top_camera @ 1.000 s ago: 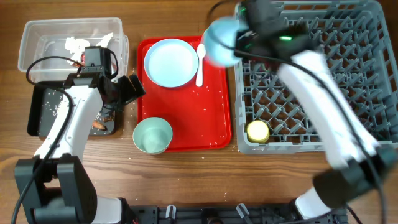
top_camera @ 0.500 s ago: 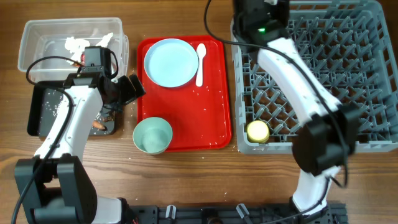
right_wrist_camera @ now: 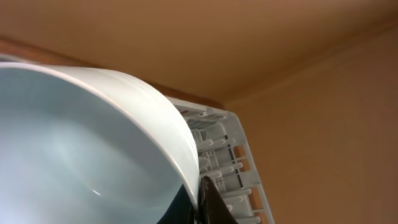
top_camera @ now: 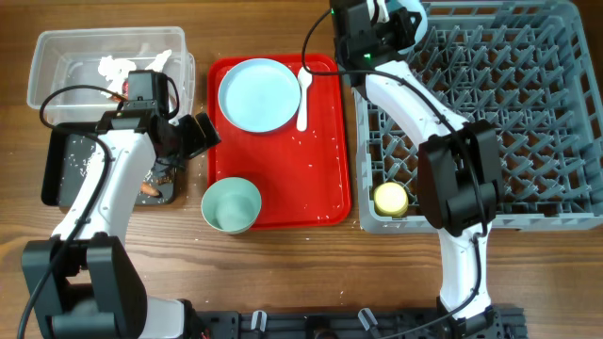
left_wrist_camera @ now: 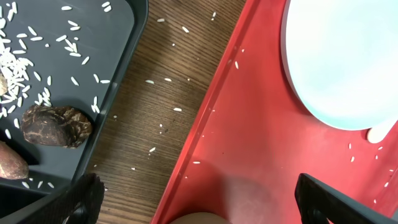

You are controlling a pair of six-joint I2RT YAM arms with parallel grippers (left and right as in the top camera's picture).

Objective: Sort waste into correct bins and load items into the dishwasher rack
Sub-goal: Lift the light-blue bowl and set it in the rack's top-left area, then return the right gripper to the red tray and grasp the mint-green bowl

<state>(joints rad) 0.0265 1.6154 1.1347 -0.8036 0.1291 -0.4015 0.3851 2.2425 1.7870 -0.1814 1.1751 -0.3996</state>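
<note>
My right gripper (top_camera: 394, 21) is shut on the rim of the pale blue bowl (right_wrist_camera: 81, 143) and holds it tilted over the far left corner of the grey dishwasher rack (top_camera: 490, 113); the clamped finger shows in the right wrist view (right_wrist_camera: 200, 198). A small yellow cup (top_camera: 390, 199) sits in the rack's near left corner. My left gripper (top_camera: 193, 137) is open and empty over the wood between the black tray (top_camera: 58, 179) and the red serving tray (top_camera: 320, 179). The pale blue plate (top_camera: 256, 94) and white spoon (top_camera: 303, 94) lie on the red tray; the mint-green bowl (top_camera: 231, 204) stands at its near left corner.
The clear tub (top_camera: 47, 66) at the far left holds crumpled white paper (top_camera: 118, 68). The black tray (left_wrist_camera: 93, 37) holds rice crumbs (left_wrist_camera: 25, 68), a brown lump (left_wrist_camera: 56, 124) and a brown stick piece (left_wrist_camera: 9, 165). Loose crumbs lie on the wood and on the red tray (left_wrist_camera: 261, 149).
My right arm has carried the pale blue bowl from beside the red tray's far right corner to the rack's far left corner. The left arm has not moved.
</note>
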